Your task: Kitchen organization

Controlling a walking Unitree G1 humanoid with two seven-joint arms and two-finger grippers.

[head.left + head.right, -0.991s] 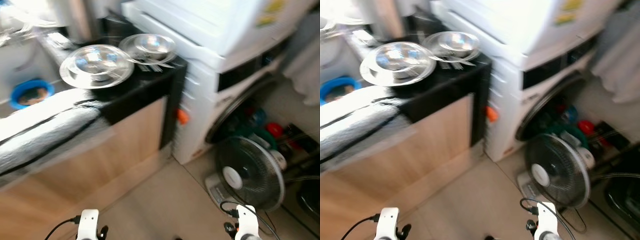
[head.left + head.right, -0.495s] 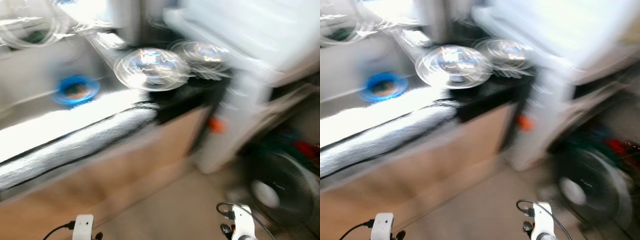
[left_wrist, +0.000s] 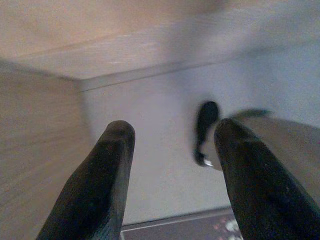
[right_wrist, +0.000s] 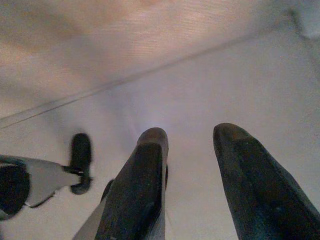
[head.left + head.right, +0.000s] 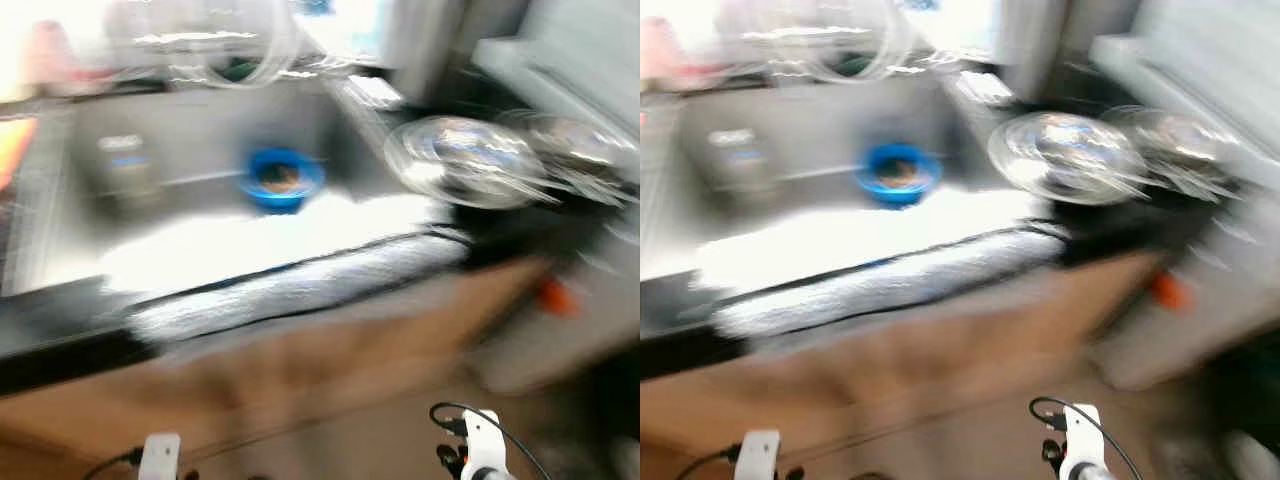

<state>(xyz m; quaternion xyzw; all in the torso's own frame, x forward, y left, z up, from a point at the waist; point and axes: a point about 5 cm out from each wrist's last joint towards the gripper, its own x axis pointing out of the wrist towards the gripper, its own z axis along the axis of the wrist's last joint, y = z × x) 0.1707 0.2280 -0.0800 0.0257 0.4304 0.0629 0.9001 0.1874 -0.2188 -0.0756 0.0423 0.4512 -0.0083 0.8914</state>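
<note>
Kitchen blurred: blue bowl point(image 5: 283, 180) in sink point(image 5: 180, 130), steel plates point(image 5: 462, 160) at surface's right end. Left pincer point(image 3: 172, 165) and right pincer point(image 4: 192, 165) spread, empty, low. Settle facing sink before reaching.

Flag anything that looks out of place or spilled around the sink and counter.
Nothing stands out, though the head views are motion-blurred. A blue bowl sits in the sink, holding something brownish; two steel plates rest on the dark counter beside it.

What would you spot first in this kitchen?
A bright blue bowl sits in the sink, in the middle of the blurry picture. To its right, two shiny steel plates rest on the dark counter. Both grippers hang open above the floor.
</note>
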